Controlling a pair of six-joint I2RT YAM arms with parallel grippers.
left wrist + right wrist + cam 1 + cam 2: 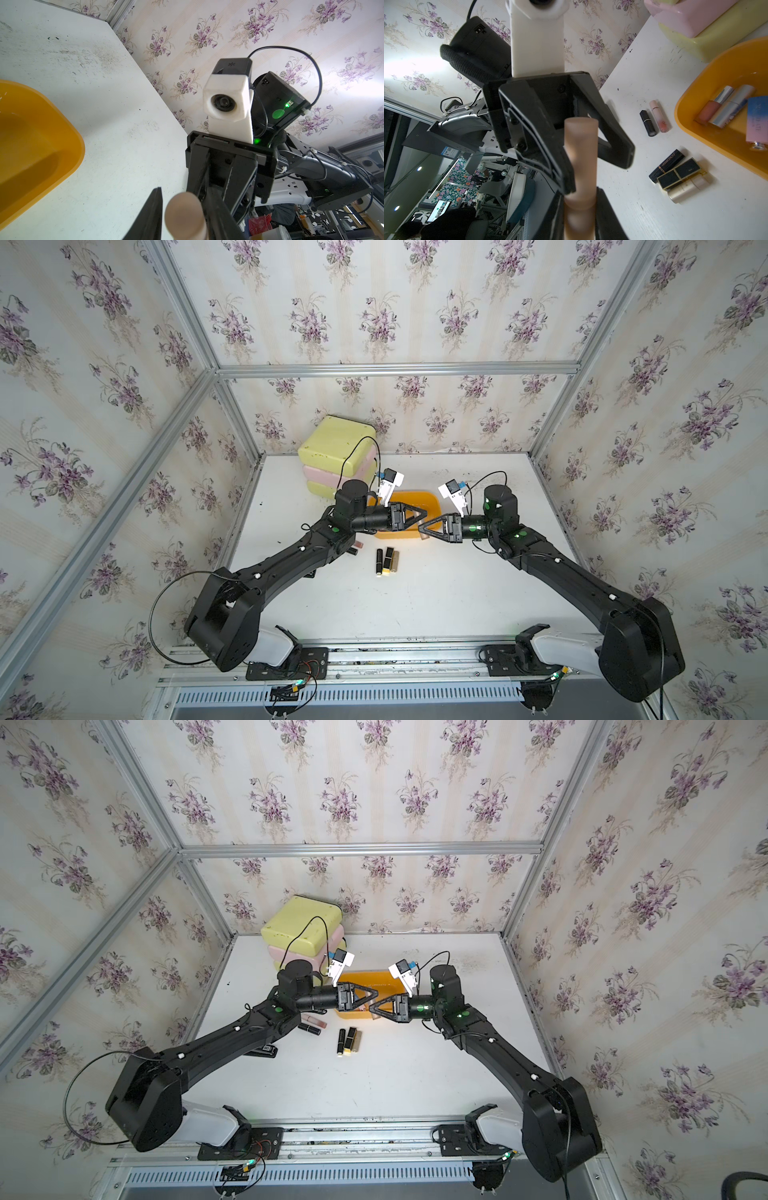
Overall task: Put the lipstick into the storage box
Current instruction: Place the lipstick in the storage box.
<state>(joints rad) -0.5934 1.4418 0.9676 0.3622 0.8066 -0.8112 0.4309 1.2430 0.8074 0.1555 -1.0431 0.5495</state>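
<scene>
A peach-tan lipstick hangs in the air at the near rim of the orange-yellow storage box, bridging my two grippers. My right gripper is shut on its lower part. My left gripper straddles the other end of the lipstick. One finger touches it and a thin sliver of table shows between the other finger and the tube. In both top views the two grippers meet tip to tip, left gripper, right gripper. The box holds several cosmetic tubes.
Three dark and gold lipsticks lie on the white table just in front of the box. A pink gloss tube and a black lipstick lie beside my left forearm. Stacked pale green and pink lidded boxes stand at the back left.
</scene>
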